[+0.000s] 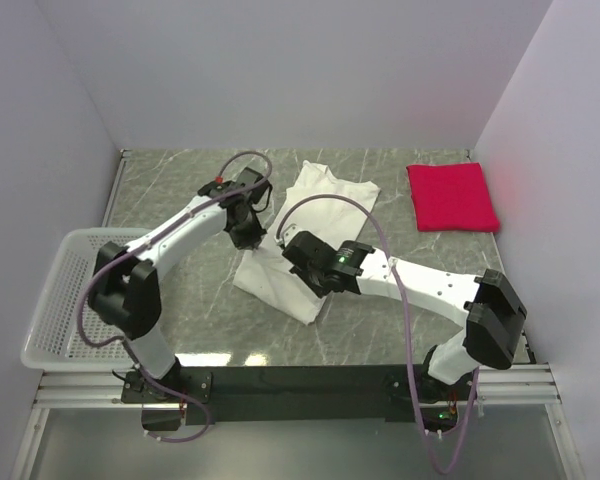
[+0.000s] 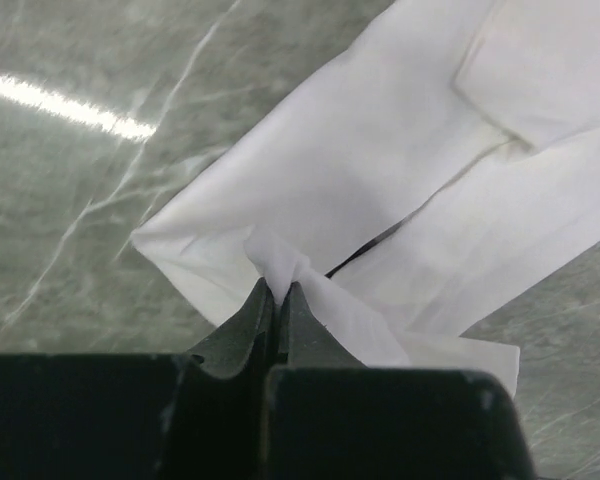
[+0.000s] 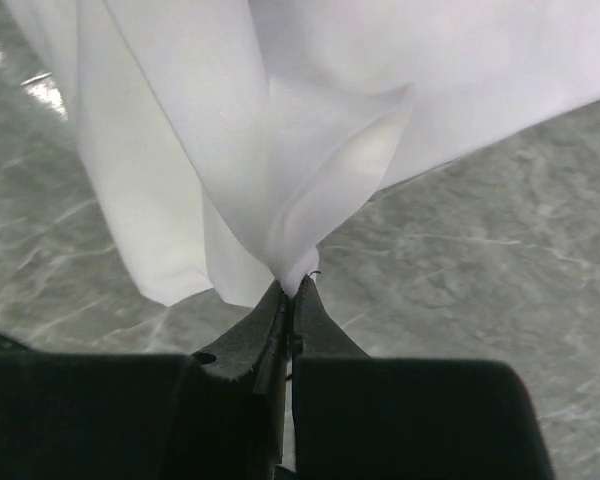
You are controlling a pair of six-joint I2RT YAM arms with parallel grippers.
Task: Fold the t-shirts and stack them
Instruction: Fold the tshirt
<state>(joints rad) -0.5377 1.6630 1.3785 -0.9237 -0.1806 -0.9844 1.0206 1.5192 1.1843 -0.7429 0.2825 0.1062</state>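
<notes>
The white t-shirt (image 1: 310,215) lies partly folded in the middle of the marble table, running from the far centre toward the near left. My left gripper (image 1: 248,238) is shut on its left edge; the pinched cloth (image 2: 280,262) shows in the left wrist view. My right gripper (image 1: 298,254) is shut on a fold of the same shirt (image 3: 310,200) and lifts it off the table. The red t-shirt (image 1: 452,196) lies folded square at the far right, apart from both grippers. The white shirt's print is hidden.
A white mesh basket (image 1: 65,295) hangs over the table's left near edge. Grey walls close in the left, back and right sides. Cables loop above both arms.
</notes>
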